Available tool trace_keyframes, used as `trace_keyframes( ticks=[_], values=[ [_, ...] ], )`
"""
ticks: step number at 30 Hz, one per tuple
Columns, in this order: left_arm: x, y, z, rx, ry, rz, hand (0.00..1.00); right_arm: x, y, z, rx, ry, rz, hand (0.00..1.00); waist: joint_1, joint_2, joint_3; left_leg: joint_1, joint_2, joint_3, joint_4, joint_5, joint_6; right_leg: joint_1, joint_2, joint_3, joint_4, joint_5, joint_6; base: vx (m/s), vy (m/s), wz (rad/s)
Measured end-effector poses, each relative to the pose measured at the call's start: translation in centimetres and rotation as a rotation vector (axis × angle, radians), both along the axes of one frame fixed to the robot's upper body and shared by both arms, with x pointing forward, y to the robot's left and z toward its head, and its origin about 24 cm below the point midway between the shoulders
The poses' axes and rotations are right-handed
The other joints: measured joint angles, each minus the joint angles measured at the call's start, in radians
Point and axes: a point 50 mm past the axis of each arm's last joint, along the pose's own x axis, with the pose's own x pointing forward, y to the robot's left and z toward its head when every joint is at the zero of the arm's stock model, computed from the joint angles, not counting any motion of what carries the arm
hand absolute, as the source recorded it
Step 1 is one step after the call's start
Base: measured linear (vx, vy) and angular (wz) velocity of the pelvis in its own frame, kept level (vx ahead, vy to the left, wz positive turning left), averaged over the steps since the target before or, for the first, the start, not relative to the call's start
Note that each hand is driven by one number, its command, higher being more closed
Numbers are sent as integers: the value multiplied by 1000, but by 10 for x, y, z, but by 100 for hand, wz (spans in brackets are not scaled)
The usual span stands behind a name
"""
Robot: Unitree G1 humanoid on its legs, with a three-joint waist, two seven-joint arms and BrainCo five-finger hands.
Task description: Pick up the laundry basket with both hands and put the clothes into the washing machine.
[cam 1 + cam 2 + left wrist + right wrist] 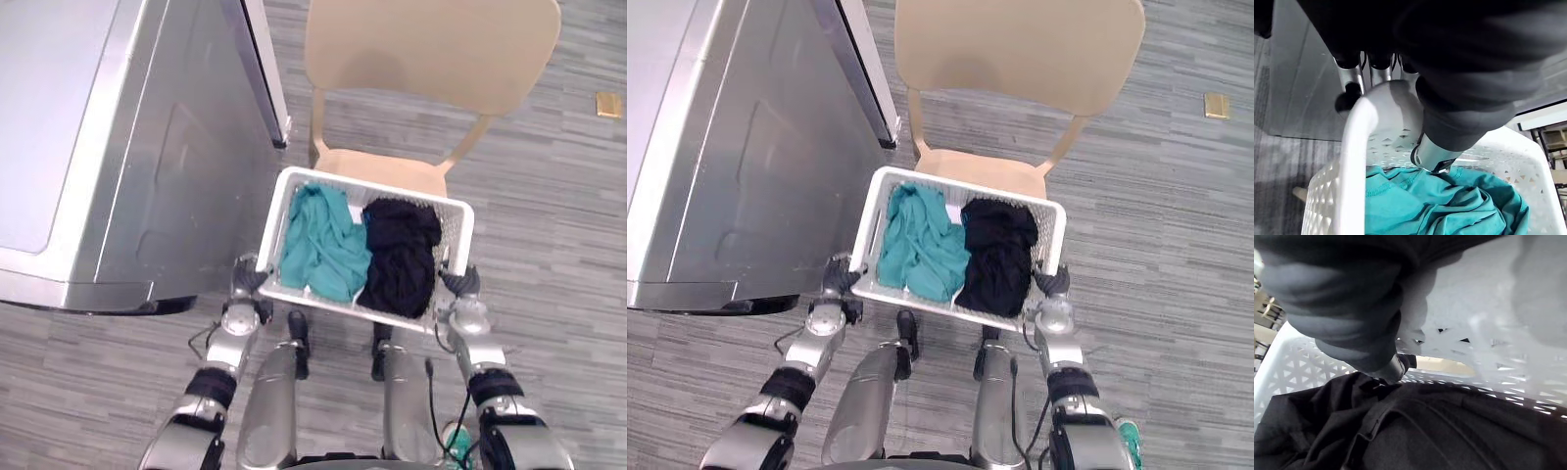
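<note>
A white perforated laundry basket [373,187] is in front of me, its far edge over the seat of a tan chair [431,49]. A teal garment [318,245] lies in its left half and a black garment [402,257] in its right half. My left hand [245,281] grips the basket's left near corner. In the left wrist view its fingers [1352,78] hook over the rim [1354,147] and the thumb presses inside above the teal garment [1440,205]. My right hand [462,290] grips the right near corner, thumb [1381,357] inside over the black garment [1400,431].
A silver washing machine [98,147] stands at the left, its side close to the basket's left edge. The chair stands right behind the basket. A small tan object [608,104] lies on the grey floor at the far right.
</note>
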Motion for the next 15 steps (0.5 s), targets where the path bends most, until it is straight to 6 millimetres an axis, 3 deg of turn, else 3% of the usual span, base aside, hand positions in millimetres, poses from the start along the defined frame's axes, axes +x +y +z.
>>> trace_keyframes(
  ticks=[2, 11, 15],
  values=[
    [1, -2, 2, -13, -12, 22, 0, -1, 1, 3, 0, -29, -8, 0, 18, -2, 5, -7, 8, 13, 1, 0, 0, -15, 9, 17, -3, 5, -2, -6, -11, -21],
    [-19, 1, -8, -59, -17, 68, 0, -24, 2, -2, 40, -78, -57, 0, 21, -2, 5, 26, 25, 28, -9, -1, 0, 8, 28, 27, -20, 7, -5, 63, -19, -8],
    [-34, 9, 1, -145, -91, 99, 0, -40, -7, 12, 16, -167, -99, 0, 21, -6, 35, 68, 21, 35, -32, -4, -3, 39, 29, 43, -24, 2, -5, -23, 6, -5]
  ],
)
